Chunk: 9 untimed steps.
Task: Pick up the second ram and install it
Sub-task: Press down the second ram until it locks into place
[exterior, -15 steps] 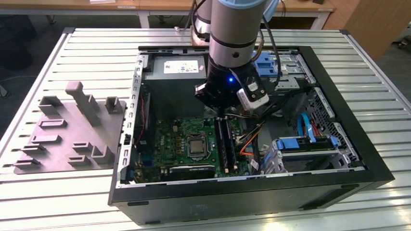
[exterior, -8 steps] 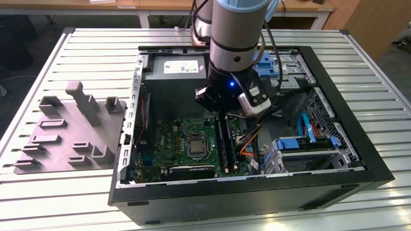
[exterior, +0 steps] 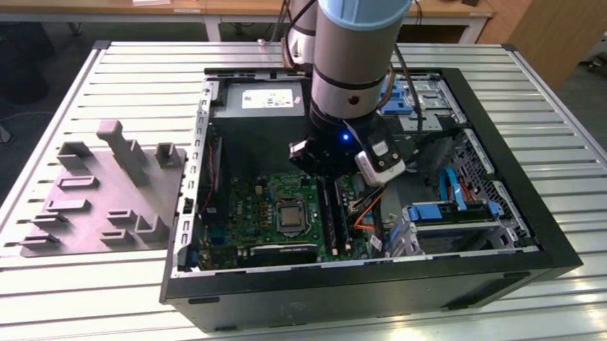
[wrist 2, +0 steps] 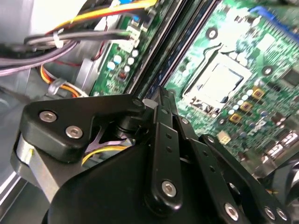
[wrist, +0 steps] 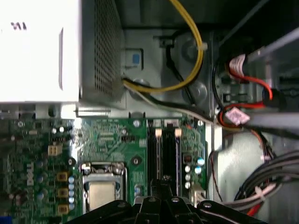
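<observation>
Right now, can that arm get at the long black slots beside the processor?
Probably yes. In the first wrist view the gripper sits directly over the black slots, and no cable crosses them; the yellow cable runs well clear.

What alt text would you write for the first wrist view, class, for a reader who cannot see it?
The black hand hangs over the RAM slots on a green motherboard, beside the silver processor socket. A pale metal power supply sits beyond, with yellow cables and red cables nearby.
</observation>
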Available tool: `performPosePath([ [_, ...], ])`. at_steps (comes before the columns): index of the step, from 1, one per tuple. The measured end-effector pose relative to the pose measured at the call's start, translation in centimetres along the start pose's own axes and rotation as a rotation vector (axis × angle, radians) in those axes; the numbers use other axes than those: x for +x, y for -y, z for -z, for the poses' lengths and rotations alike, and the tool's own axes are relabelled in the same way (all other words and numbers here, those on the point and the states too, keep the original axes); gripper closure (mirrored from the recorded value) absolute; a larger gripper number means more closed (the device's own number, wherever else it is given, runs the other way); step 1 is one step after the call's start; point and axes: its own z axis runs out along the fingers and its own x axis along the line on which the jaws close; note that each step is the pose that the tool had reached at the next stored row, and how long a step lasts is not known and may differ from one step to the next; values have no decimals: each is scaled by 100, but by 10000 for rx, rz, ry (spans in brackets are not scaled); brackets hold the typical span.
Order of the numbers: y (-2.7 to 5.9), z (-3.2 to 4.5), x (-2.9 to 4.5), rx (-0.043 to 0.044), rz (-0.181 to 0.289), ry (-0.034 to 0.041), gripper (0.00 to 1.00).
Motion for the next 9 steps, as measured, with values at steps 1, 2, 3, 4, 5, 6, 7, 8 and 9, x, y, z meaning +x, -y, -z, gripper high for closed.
performPosePath([
  [1, 28, 2, -1, 10, 0, -1, 90],
  [2, 53, 2, -1, 14, 1, -1, 90],
  [3, 80, 3, -2, 16, 0, 0, 90],
  [4, 107, 3, -3, 17, 0, 0, 90],
  [5, 134, 3, -3, 19, 0, 0, 90],
  [6, 161, 4, -4, 20, 0, 0, 90],
  [7, 190, 5, -5, 21, 0, 0, 90],
  [8, 220, 5, -6, 20, 0, 0, 90],
  [9, 252, 6, -7, 20, 0, 0, 90],
])
